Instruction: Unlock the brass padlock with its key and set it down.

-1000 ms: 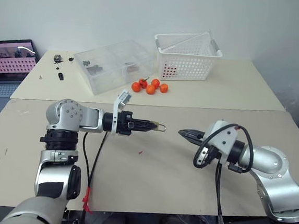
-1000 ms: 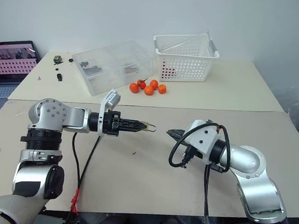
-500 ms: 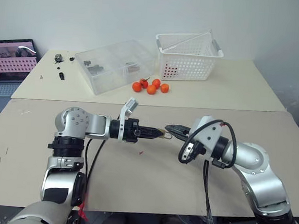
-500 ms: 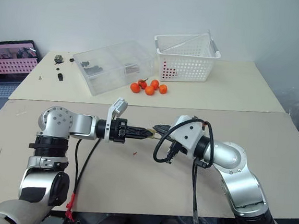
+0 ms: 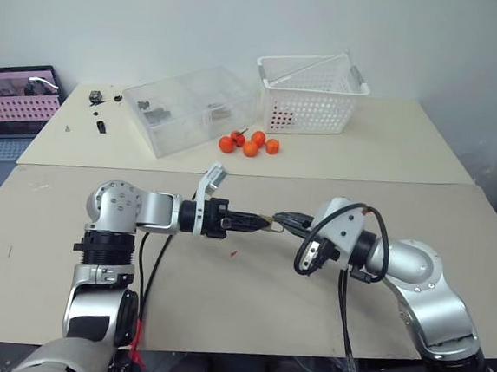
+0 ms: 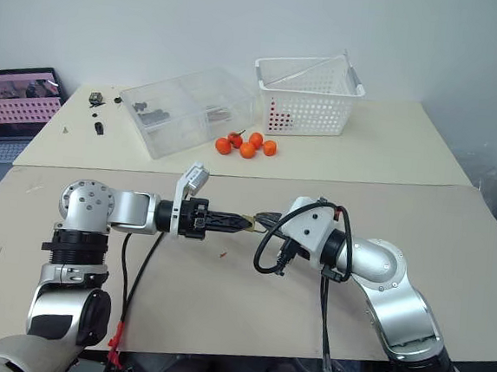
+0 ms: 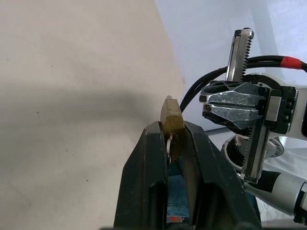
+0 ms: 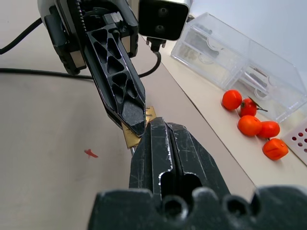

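A: Above the table point(image 5: 249, 282), mid-air: left gripper point(image 7: 171, 139) pinching the brass padlock point(image 7: 171, 120); right gripper point(image 8: 156, 127), fingers pressed together, at it.
B: Unlocked?
A: Probably not; key hidden. Unlocking and set-down remain.

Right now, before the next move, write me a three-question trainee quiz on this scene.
1. Which end effector grips the padlock?
2. True or false: the orange fruits lie inside the white basket.
3. The right end effector is: A) wide open, B) shut, tips at the padlock, C) resting on the laptop.

Key:
1. The left end effector, clamping the padlock's body between its fingers.
2. False; they lie on the table in front of the basket, beside the clear plastic box.
3. B.
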Tool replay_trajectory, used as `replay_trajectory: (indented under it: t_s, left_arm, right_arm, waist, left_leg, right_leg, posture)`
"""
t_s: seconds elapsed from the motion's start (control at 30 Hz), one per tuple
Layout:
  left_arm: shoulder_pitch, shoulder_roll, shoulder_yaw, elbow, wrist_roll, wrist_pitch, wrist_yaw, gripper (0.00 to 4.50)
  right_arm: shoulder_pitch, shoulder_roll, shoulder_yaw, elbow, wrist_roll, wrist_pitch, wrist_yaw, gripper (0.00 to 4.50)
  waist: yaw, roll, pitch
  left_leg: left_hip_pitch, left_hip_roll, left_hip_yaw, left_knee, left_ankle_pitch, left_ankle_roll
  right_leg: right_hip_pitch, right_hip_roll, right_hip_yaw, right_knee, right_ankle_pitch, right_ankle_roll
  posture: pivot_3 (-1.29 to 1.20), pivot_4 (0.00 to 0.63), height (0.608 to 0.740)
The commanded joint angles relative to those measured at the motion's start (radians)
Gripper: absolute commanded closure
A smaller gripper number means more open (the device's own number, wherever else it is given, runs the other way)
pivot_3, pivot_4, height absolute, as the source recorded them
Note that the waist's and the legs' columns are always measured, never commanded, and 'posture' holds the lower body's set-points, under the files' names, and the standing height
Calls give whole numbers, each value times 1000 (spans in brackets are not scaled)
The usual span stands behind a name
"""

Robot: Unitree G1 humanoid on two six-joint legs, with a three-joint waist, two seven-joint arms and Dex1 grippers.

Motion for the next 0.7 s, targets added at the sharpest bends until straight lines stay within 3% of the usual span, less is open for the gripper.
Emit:
replay_trajectory:
  t_s: [0.03, 0.7]
  left_arm:
    - [4, 13, 27, -39, -60, 4, 27, 4486]
    - [16, 40, 48, -46, -231, 4, 172, 4486]
  right_arm:
    - [-20, -2, 3, -2, -7, -41, 9, 4465]
    - [-44, -1, 18, 41, -7, -77, 37, 4465]
  waist:
    - [0, 0, 0]
    - [1, 0, 0]
  left_leg:
    - [0, 0, 0, 0, 0, 0]
    - [0, 0, 0, 0, 0, 0]
  right_leg:
    - [0, 0, 0, 0, 0, 0]
    - [0, 0, 0, 0, 0, 0]
  posture:
    - [0, 150, 740]
    - [0, 150, 740]
